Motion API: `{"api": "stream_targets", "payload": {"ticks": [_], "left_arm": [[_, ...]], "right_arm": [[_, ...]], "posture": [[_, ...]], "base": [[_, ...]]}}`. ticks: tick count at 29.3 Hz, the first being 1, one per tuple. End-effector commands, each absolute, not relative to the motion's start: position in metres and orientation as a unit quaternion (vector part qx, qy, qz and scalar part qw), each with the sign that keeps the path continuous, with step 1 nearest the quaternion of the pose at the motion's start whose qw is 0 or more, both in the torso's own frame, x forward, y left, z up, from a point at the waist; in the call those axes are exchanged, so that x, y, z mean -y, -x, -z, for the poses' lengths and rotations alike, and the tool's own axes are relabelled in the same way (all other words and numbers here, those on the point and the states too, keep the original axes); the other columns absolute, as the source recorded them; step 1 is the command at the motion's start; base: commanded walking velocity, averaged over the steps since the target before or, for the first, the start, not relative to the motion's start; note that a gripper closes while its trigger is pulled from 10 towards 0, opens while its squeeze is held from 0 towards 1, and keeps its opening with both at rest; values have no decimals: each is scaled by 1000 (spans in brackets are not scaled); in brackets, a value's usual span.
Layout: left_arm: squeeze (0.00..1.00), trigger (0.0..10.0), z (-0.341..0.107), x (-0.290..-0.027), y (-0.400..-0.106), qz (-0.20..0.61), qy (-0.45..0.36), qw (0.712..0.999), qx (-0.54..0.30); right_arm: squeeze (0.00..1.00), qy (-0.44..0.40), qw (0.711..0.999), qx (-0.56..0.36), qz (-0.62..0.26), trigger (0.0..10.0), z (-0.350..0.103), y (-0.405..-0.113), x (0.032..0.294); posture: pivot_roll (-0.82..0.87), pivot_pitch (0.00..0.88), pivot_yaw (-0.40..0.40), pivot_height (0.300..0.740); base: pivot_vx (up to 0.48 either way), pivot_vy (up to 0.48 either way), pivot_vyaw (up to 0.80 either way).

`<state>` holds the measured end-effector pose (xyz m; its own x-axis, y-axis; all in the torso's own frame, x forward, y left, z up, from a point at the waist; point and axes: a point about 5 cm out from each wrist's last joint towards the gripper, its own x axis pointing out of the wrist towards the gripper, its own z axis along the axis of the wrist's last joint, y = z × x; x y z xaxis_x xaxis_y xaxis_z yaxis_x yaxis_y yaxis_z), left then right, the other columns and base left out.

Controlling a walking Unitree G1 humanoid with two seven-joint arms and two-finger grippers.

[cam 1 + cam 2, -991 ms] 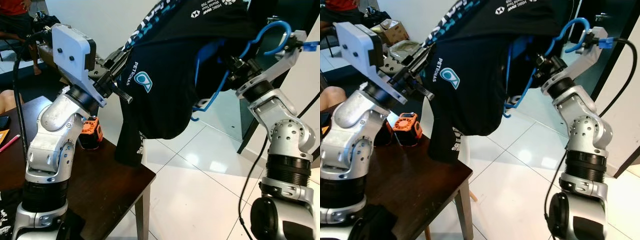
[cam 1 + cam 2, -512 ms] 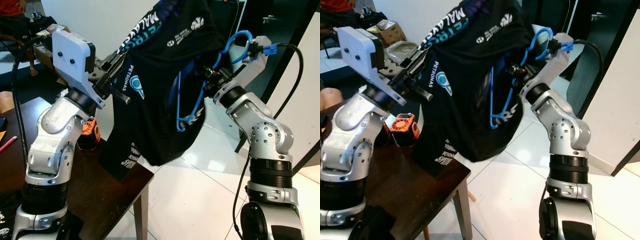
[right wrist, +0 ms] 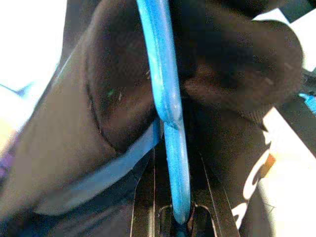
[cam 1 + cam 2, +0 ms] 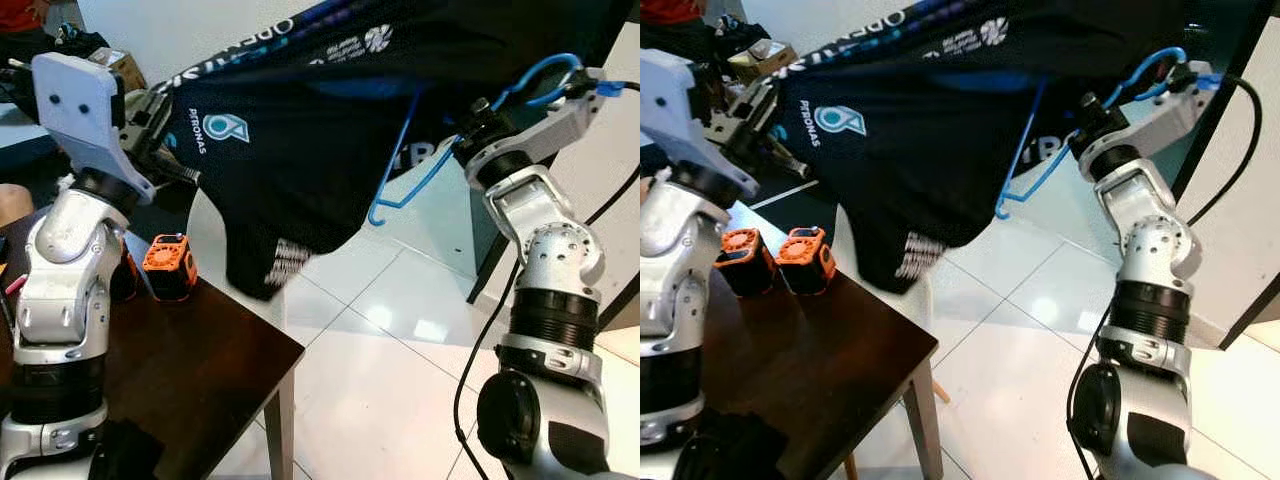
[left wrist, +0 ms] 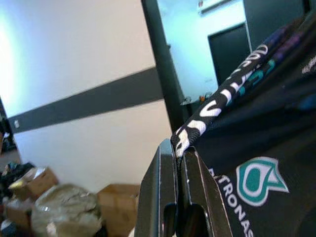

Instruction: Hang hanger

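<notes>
Home room: white tiled floor (image 4: pixel 400 340), dark wooden table (image 4: pixel 200 370), cardboard boxes (image 5: pixel 118 202).

Black shirt (image 4: pixel 330 120) stretched btwn both claws, blue hanger (image 4: pixel 440 160) inside, wood table (image 4: pixel 200 370)

The shirt (image 4: pixel 330 130) is black, with white lettering along its upper edge, a teal-and-white emblem beside white "PETRONAS" text, and a patch of white print near its lower hem. Inside the shirt, the hanger (image 4: pixel 440 160) is bright blue (its hook curves below the shirt's right end). Below the shirt, the tabletop (image 4: pixel 190 370) is dark brown wood, and on it two small boxes (image 4: pixel 806 258) are orange with black faces. The floor (image 4: pixel 380 370) under the shirt is glossy white tile with thin dark joints. Both arms are silver, each claw black: the left claw (image 5: pixel 178 163) against the white lettering, the right claw (image 3: pixel 173 217) against the blue hanger.
</notes>
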<state>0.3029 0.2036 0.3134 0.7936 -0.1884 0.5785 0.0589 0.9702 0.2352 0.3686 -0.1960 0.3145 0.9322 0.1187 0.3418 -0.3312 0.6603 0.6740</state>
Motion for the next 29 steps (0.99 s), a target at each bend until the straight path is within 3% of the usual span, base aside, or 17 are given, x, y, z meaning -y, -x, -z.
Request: {"api": "stream_targets", "payload": {"ticks": [1, 7, 13, 15, 18, 26, 29], "left_arm": [[0, 0, -308, -214, -301, 31, -99, 946, 308], [0, 0, -296, -192, -302, 79, -86, 948, 296], [0, 0, -279, -149, -301, 162, -100, 942, 277], [0, 0, -266, -126, -300, 205, -123, 935, 263], [0, 0, -256, -117, -301, 222, -159, 929, 251], [0, 667, -249, -109, -298, 259, -171, 919, 243], [0, 314, -253, -98, -291, 292, -150, 911, 251]], "right_arm": [[0, -420, 886, 176, -90, 10000, -324, -365, 214], [0, -447, 871, 176, -102, 10000, -328, -367, 208], [0, -511, 833, 172, -120, 10000, -332, -371, 200], [0, -542, 814, 168, -124, 10000, -335, -373, 196], [0, -554, 805, 169, -127, 10000, -338, -372, 192], [0, -555, 805, 176, -114, 10000, -336, -370, 191], [0, -504, 836, 199, -89, 10000, -337, -370, 193]], "posture": [[14, 0, -56, 740], [14, 0, -59, 740], [17, 0, -63, 740], [13, 0, -62, 740], [4, 0, -58, 740], [6, 0, -52, 740], [11, 0, -55, 740]], "base": [[0, 0, 0], [0, 0, 0], [0, 0, 0], [0, 0, 0], [0, 0, 0], [0, 0, 0], [0, 0, 0]]}}
